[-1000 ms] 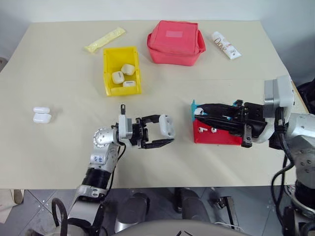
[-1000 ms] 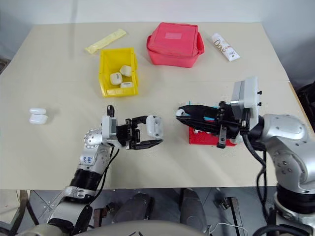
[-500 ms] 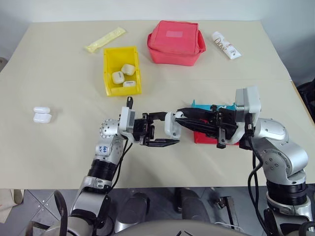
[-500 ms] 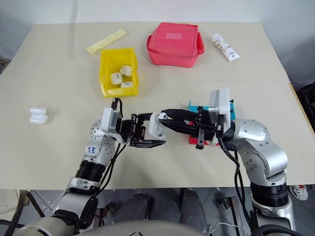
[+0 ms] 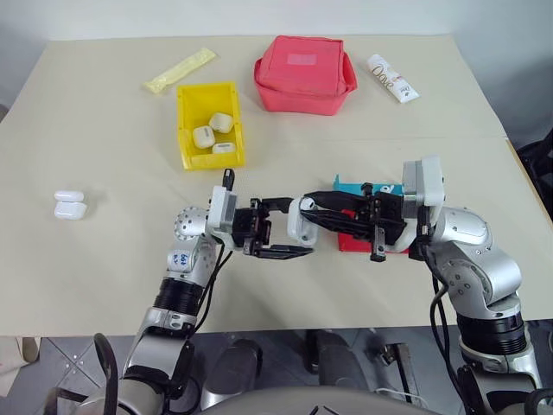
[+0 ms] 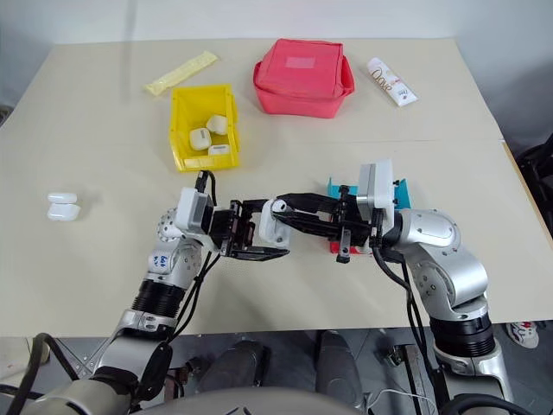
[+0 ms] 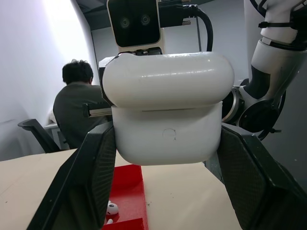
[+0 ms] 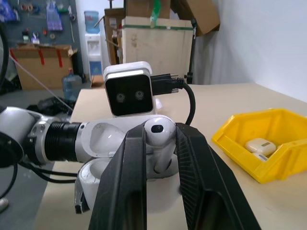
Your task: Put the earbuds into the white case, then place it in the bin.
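Gripping the glossy white case (image 5: pixel 298 220), lid open, the left gripper (image 5: pixel 285 226) held it just beside the red tray (image 5: pixel 370 242); the right gripper (image 8: pixel 160 158) pinched a white earbud (image 8: pixel 157 132) at its opening.

I was operating in a workshop-type lab: behind the beige table (image 8: pixel 268 103) stood stacked cardboard boxes (image 8: pixel 156 40), a water dispenser (image 8: pixel 93 36), and a wall tool rack (image 8: pixel 36 12).

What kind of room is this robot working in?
Probably a lab or workshop: cardboard boxes stacked against the wall, a tool board, a water dispenser, and a person seated at a desk behind the table.
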Motion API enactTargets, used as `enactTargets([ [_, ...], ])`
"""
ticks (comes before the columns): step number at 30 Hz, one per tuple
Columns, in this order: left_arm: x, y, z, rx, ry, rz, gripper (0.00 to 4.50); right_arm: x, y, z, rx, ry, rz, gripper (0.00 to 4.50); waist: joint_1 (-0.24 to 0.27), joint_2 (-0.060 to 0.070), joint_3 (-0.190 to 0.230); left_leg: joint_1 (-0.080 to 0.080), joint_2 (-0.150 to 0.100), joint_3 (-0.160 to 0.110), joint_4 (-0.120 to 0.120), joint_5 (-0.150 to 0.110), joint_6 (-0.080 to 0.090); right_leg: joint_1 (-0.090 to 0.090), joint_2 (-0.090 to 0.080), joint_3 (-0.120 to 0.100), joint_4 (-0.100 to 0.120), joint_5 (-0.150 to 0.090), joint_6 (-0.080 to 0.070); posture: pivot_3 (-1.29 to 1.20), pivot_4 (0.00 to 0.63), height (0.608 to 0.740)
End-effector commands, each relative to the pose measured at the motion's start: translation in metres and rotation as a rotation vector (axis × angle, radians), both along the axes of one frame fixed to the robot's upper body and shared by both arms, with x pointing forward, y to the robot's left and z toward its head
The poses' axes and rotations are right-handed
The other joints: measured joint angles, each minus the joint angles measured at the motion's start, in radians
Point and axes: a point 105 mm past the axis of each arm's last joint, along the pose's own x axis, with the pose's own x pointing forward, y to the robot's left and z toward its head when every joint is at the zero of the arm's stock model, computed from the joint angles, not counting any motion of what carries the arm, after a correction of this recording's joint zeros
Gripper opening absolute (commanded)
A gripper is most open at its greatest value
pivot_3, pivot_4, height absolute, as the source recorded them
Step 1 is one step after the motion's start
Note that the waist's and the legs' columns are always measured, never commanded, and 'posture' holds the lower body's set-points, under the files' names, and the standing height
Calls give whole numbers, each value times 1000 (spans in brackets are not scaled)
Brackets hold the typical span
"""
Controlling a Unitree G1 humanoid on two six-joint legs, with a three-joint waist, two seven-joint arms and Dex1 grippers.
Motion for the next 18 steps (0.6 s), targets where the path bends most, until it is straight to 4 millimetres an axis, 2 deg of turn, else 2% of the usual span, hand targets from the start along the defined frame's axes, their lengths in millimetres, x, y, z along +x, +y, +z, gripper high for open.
enactTargets([
  [1, 4, -3, 22, -65, -78, 11, 2774, -5, 0, -7, -46, 32, 27, 493, -1, 0, 0, 0, 0, 0, 0, 0, 0, 0, 0, 0, 0, 0, 0, 0, 150, 740],
  [18, 12, -4, 18, -84, -81, 54, 2774, -11, -5, -3, -123, 33, 84, 493, 0, 0, 0, 0, 0, 0, 0, 0, 0, 0, 0, 0, 0, 0, 0, 0, 150, 740],
])
